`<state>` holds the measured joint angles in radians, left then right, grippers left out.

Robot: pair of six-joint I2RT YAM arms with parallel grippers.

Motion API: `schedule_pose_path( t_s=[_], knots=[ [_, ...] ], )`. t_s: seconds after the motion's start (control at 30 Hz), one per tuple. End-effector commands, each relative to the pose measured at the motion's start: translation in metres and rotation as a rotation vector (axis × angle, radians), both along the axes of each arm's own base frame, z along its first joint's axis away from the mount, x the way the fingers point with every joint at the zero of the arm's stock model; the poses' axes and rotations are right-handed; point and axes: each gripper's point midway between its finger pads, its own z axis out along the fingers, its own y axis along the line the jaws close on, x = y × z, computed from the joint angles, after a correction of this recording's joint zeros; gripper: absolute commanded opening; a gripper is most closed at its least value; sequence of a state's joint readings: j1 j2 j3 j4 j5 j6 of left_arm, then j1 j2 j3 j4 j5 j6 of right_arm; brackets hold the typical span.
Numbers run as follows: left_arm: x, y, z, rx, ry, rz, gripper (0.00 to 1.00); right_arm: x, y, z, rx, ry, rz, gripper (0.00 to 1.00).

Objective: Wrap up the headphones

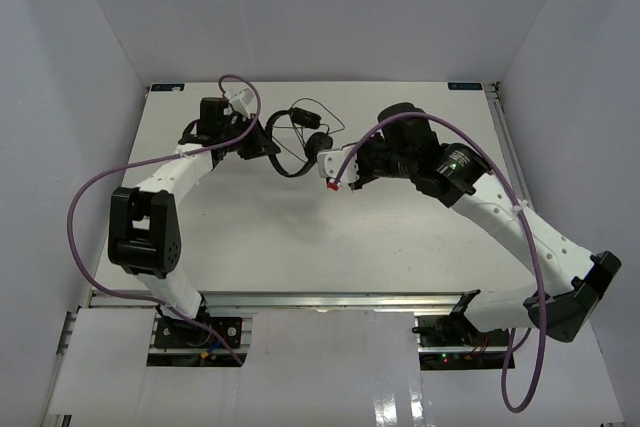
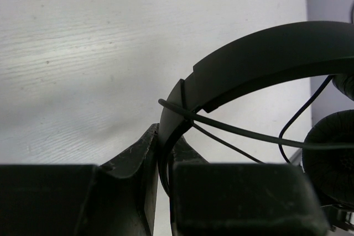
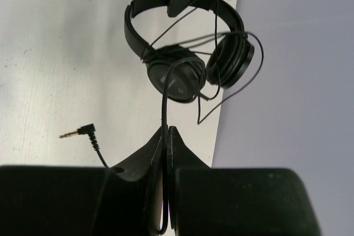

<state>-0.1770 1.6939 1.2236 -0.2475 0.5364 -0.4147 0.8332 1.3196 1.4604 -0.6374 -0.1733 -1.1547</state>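
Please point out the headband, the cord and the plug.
headband (image 2: 265, 53): left wrist view, middle of the arc.
cord (image 3: 163, 103): right wrist view, the upright strand.
plug (image 3: 86, 130): right wrist view, bent black body.

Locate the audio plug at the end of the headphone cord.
In the right wrist view, the audio plug shows at mid-left, just left of the right tool, which pinches the cord below the headphones.

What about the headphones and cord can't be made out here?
Top view: the cord around the headphones is too thin to count wraps.
Left wrist view: the earcups are cut off by the right edge.
Right wrist view: the right hand hides the cord between its grip and the plug.
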Motion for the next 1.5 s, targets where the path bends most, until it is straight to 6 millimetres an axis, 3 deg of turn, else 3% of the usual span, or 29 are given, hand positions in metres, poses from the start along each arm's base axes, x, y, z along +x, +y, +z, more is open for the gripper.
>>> schedule_pose_path(
  t_s=[0.0, 0.2, 0.37, 0.5, 0.63, 0.9, 1.0, 1.17, 1.33, 1.47],
  knots=[
    [-0.016, -0.017, 0.059, -0.179, -0.093, -0.135, 0.00, -0.005, -0.017, 0.031, 0.074, -0.001, -0.013, 0.08],
    [-0.030, -0.017, 0.076, -0.275, -0.090, -0.197, 0.00, 0.004, -0.043, 0.023, 0.076, 0.014, -0.066, 0.08],
    [-0.044, -0.016, 0.102, -0.383, -0.107, -0.251, 0.00, 0.017, -0.068, -0.010, 0.052, 0.056, -0.114, 0.08],
    [-0.050, -0.020, 0.121, -0.429, -0.129, -0.291, 0.00, 0.033, -0.080, -0.018, 0.078, 0.063, -0.148, 0.08],
    [-0.057, -0.020, 0.132, -0.434, -0.140, -0.309, 0.00, 0.049, -0.084, -0.026, 0.119, 0.096, -0.183, 0.08],
    [-0.067, -0.020, 0.155, -0.441, -0.178, -0.328, 0.00, 0.067, -0.062, -0.054, 0.224, 0.223, -0.198, 0.08],
    [-0.066, -0.018, 0.165, -0.421, -0.190, -0.310, 0.00, 0.076, -0.062, -0.060, 0.224, 0.229, -0.232, 0.08],
    [-0.054, -0.005, 0.166, -0.361, -0.181, -0.244, 0.00, 0.086, -0.082, -0.051, 0.251, 0.180, -0.312, 0.08],
    [-0.040, 0.010, 0.151, -0.315, -0.133, -0.162, 0.00, 0.110, -0.133, -0.023, 0.335, 0.130, -0.468, 0.08],
    [-0.036, 0.014, 0.130, -0.278, -0.074, -0.133, 0.00, 0.124, -0.162, 0.003, 0.439, 0.124, -0.550, 0.08]
  ],
)
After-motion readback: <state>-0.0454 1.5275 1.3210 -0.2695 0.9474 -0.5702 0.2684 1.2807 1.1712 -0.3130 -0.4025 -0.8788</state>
